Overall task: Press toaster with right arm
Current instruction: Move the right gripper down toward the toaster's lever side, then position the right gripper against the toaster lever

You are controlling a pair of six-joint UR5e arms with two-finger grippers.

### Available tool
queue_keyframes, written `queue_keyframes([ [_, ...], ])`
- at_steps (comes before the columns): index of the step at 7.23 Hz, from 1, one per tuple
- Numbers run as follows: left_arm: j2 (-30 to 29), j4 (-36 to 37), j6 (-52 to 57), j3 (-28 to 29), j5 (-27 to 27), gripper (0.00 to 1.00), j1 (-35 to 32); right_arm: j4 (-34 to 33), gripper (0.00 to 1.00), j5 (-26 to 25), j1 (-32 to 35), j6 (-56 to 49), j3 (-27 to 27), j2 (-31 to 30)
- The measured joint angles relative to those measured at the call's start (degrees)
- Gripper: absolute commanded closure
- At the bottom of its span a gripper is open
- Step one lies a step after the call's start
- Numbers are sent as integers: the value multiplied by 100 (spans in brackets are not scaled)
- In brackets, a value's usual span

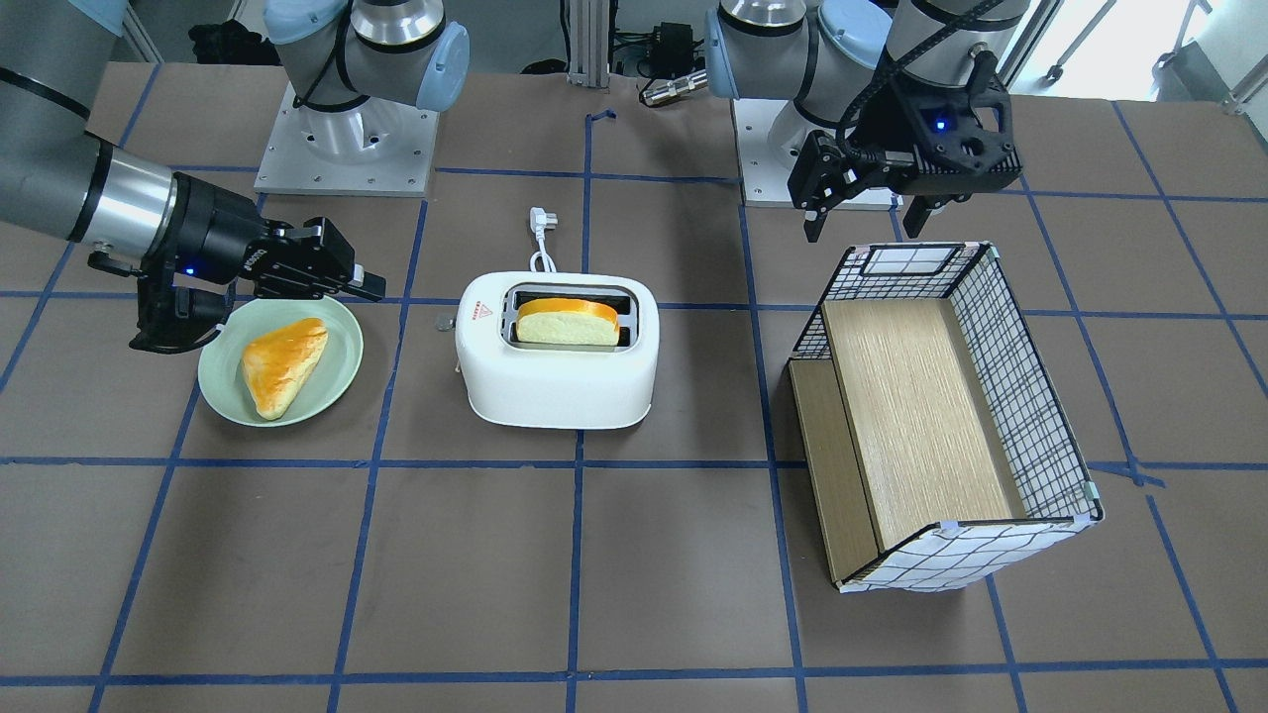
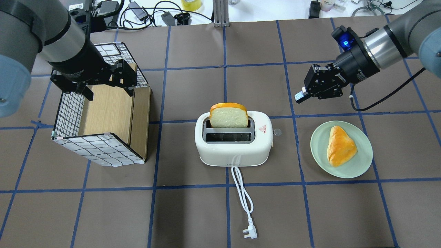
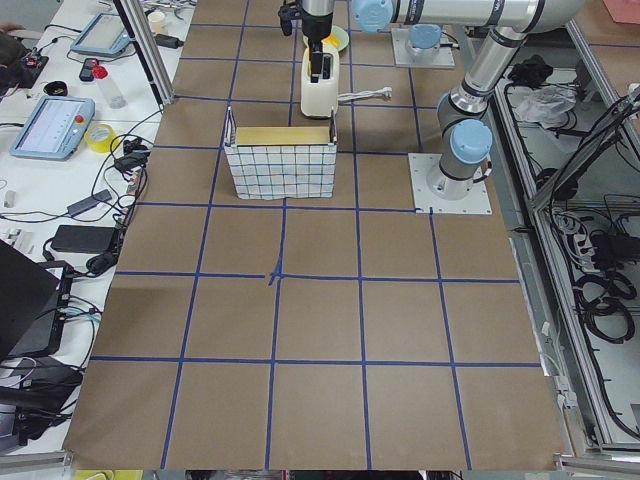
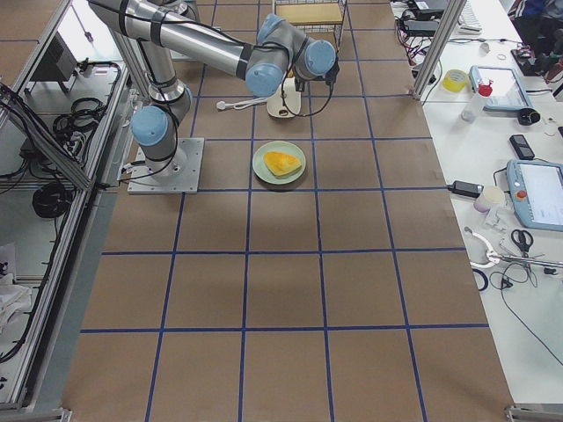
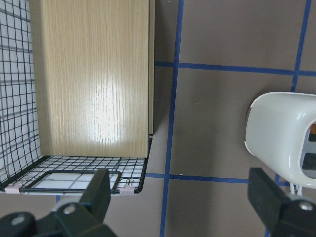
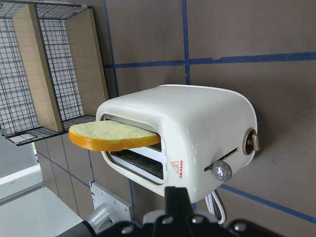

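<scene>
Toaster (image 2: 234, 153) sits mid-table (image 2: 206, 213), upright, with the cord (image 2: 241, 186) trailing toward the robot. One bread slice (image 2: 228, 115) stands high in the far slot and the near slot is empty, so the toaster reads as not yet pressed. The small lever knob (image 2: 277, 132) is on the end facing the robot's right.

Right gripper (image 2: 298, 97) hovers apart from that end, tip aimed at the toaster. Its fingers are clenched together with nothing between them. It hangs by the far rim of the green plate (image 2: 361, 167), which carries a pastry (image 2: 340, 150).

Left gripper (image 1: 864, 223) is spread wide and empty over the wire basket (image 2: 100, 151), well away from the toaster.

Risks, as a judgement:
- The knob is tiny and rounded, so a closed tip arriving off-centre could slide off it.
- A sideways push rather than a downward one would likely shove or tip the light toaster and not latch it.
- A low approach could clip the plate rim.
- A short stroke may let the lever spring back up.
</scene>
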Motion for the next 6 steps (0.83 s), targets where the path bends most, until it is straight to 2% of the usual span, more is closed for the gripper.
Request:
queue_keyframes([
  [2, 0, 0, 0, 0, 0, 0, 0, -470, 100, 224, -64, -105, 560, 8],
  [6, 0, 0, 0, 0, 0, 0, 1, -1100, 100, 567, -62, -211, 1183, 49],
])
